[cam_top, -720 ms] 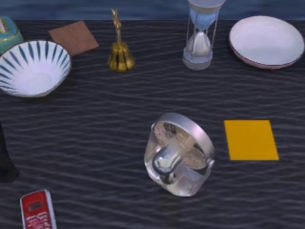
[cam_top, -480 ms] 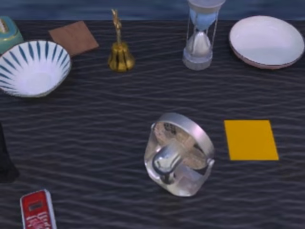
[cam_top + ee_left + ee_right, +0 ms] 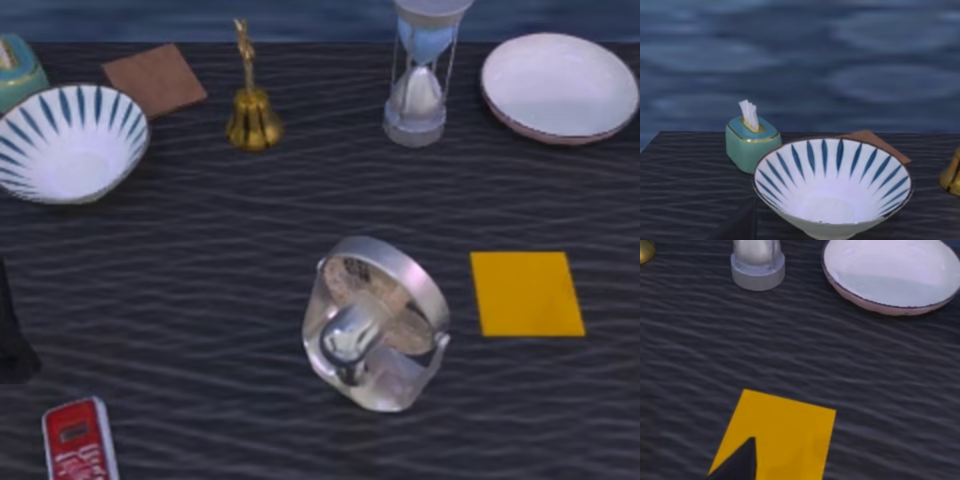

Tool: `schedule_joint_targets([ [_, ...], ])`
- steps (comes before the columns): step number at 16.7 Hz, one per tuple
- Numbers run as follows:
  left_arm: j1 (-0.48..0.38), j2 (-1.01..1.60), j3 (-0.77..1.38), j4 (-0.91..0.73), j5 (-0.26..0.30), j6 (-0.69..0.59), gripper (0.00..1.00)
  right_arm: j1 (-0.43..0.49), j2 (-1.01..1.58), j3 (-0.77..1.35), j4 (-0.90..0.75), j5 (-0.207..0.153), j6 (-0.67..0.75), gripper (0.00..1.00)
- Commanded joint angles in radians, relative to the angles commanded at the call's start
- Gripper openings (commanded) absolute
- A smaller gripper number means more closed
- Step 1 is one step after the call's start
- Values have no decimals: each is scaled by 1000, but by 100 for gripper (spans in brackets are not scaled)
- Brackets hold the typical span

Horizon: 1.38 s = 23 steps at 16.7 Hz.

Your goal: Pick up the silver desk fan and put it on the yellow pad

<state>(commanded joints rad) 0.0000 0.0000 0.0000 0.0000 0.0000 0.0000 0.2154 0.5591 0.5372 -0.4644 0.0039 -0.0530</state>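
Observation:
The silver desk fan (image 3: 375, 320) rests on the dark table near the middle of the top view, its ring cage tilted and its chrome hub facing the front left. The yellow pad (image 3: 527, 293) lies flat just to the fan's right, apart from it. A dark part of my left arm (image 3: 10, 335) shows at the table's left edge, far from the fan. My right arm is outside the top view. In the right wrist view a dark tip of my right gripper (image 3: 740, 462) hangs over the near corner of the yellow pad (image 3: 785, 435). Neither gripper holds anything that I can see.
Along the back stand a blue-striped bowl (image 3: 68, 142), a teal tissue box (image 3: 15, 65), a brown square pad (image 3: 155, 78), a gold bell (image 3: 252, 110), an hourglass (image 3: 420, 85) and a white plate (image 3: 558, 85). A red phone (image 3: 78, 440) lies at the front left.

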Motion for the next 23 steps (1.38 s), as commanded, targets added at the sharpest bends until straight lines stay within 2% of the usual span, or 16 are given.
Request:
schedule_joint_targets([
  [9, 0, 0, 0, 0, 0, 0, 100, 319, 963, 975, -619, -2, -55, 100],
  [13, 0, 0, 0, 0, 0, 0, 100, 434, 1304, 1315, -854, -2, -78, 100],
  [18, 0, 0, 0, 0, 0, 0, 100, 519, 1543, 1530, -1043, -2, -95, 100],
  [23, 0, 0, 0, 0, 0, 0, 100, 529, 1570, 1552, -1066, -2, -97, 100],
])
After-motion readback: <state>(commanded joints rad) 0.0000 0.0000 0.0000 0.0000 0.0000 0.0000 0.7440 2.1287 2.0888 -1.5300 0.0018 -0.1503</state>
